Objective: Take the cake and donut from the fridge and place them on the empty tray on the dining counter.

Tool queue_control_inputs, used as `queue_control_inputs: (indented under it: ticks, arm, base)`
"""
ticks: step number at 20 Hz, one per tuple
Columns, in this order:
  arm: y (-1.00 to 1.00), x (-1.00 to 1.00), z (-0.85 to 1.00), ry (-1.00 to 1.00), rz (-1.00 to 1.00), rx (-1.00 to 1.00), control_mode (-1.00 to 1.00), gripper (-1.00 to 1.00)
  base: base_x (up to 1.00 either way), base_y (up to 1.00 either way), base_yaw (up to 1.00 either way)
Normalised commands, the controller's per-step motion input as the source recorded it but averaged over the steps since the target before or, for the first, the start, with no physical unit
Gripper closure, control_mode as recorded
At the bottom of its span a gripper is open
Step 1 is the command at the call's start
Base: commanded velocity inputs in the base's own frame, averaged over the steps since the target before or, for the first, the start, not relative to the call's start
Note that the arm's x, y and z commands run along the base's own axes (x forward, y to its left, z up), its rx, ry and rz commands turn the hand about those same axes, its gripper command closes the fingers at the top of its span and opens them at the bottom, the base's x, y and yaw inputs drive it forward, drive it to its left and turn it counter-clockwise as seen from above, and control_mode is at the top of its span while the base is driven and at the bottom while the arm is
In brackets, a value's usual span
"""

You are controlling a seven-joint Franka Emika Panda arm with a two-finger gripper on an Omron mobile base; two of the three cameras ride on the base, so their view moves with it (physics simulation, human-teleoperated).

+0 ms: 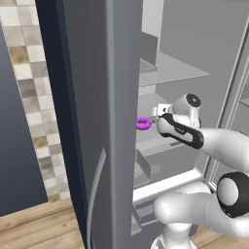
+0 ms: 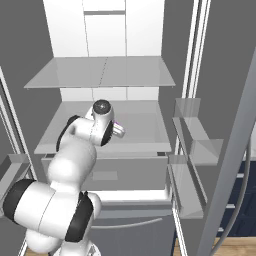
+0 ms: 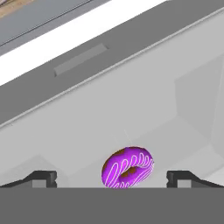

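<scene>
A tiled wall (image 1: 26, 92) in beige and brown squares and a wooden floor (image 1: 39, 228) are seen well to the left of and below the end effector

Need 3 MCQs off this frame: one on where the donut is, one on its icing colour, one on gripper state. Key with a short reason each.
1. Where does the donut lie?
A. on a grey shelf inside the fridge
B. in a door bin
C. on the floor

2. What colour is its icing?
A. white
B. purple-magenta with thin white stripes
C. orange

3. How does the gripper stand?
A. shut on the donut
B. shut, holding nothing
C. open, a fingertip either side of the donut

Key: 1 A, the left base view shows it on the shelf; 2 B, plain in the hand view; 3 C, the tips stand wide apart, clear of the donut.
</scene>
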Motion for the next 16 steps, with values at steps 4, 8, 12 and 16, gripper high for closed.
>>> queue_control_inputs:
  ticks: [4,8,12,16]
  arm:
    - [0.00,0.46,-0.19,0.05,0.00,0.00,-1.00,-1.00]
    - [0.00,0.39,-0.13,0.05,0.00,0.00,-1.00,-1.00]
    - [0.00,0.30,-0.11,0.00,0.00,0.00,-1.00,-1.00]
    - [0.00,0.15,-0.25,0.00,0.00,0.00,-1.00,-1.00]
  base:
    - [0.00,0.00,0.00]
    - [0.00,0.00,0.00]
    - [0.00,0.00,0.00]
    - [0.00,0.00,0.00]
